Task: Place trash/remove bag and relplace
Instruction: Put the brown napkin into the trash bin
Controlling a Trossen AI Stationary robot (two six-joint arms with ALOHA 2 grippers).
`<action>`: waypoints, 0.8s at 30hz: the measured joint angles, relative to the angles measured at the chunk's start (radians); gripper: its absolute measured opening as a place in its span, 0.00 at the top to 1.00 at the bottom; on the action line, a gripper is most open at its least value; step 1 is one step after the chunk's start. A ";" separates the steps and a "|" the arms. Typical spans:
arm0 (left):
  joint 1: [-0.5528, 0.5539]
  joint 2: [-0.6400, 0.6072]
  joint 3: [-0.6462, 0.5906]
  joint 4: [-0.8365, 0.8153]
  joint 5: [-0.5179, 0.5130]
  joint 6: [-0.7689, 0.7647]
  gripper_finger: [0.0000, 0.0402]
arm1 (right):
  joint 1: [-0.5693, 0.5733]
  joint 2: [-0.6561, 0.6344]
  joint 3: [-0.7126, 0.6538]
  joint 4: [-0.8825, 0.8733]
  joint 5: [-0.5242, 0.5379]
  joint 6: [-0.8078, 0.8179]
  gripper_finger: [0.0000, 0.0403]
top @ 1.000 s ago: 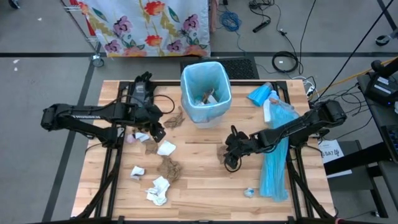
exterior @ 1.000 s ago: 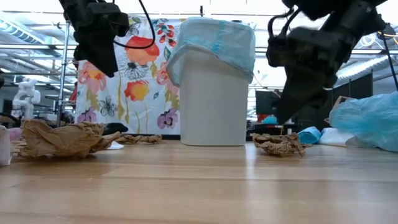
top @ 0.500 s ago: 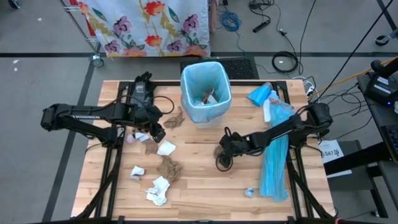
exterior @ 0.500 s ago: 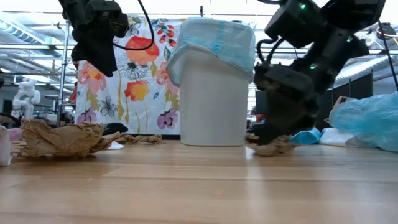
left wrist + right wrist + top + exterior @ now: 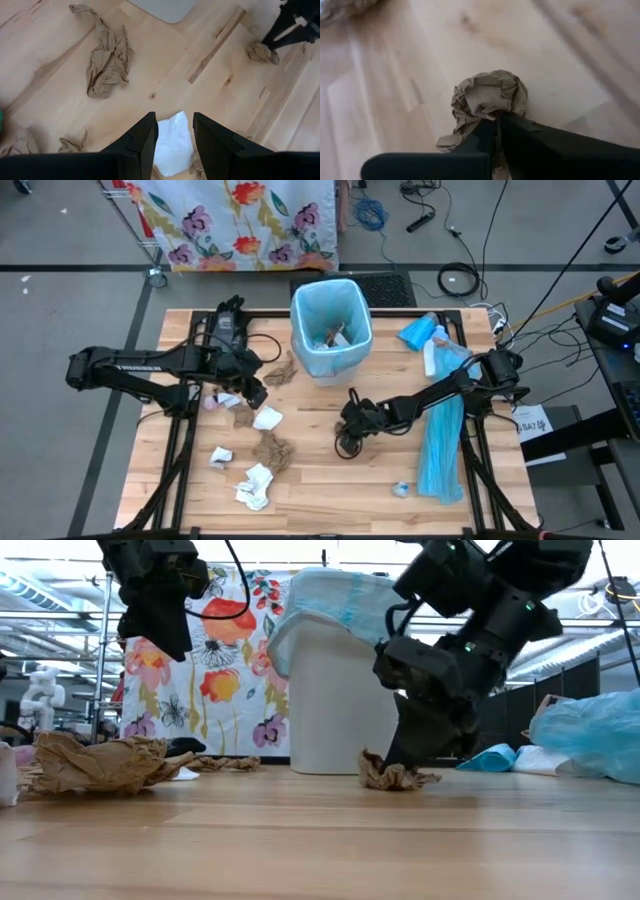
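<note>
Brown paper wad (image 5: 396, 775) is pinched in the right gripper (image 5: 496, 120), still on the wooden counter (image 5: 330, 480) at the white bin's (image 5: 331, 326) six o'clock. Left gripper (image 5: 175, 135) hovers apart. Most wads remain; bag swap undone.

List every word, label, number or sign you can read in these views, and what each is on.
None can be read.
Left arm: pale lettering along its link, too small to read.
White tag beside the table: dark marks, too blurred to read.
Flowered cloth: pattern only.
</note>
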 joint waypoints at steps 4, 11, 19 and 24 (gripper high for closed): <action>0.000 0.001 0.000 0.009 0.000 0.000 0.68 | 0.001 -0.007 0.085 -0.109 -0.075 -0.022 0.98; 0.000 0.007 0.000 0.097 0.000 0.000 0.68 | 0.004 -0.060 0.315 -0.587 -0.076 -0.056 1.00; 0.000 0.007 0.000 0.131 0.000 0.000 0.68 | 0.007 -0.164 0.608 -0.869 -0.060 -0.136 1.00; 0.000 0.006 0.000 0.132 0.000 0.001 0.68 | 0.000 -0.225 0.724 -0.854 0.044 -0.197 1.00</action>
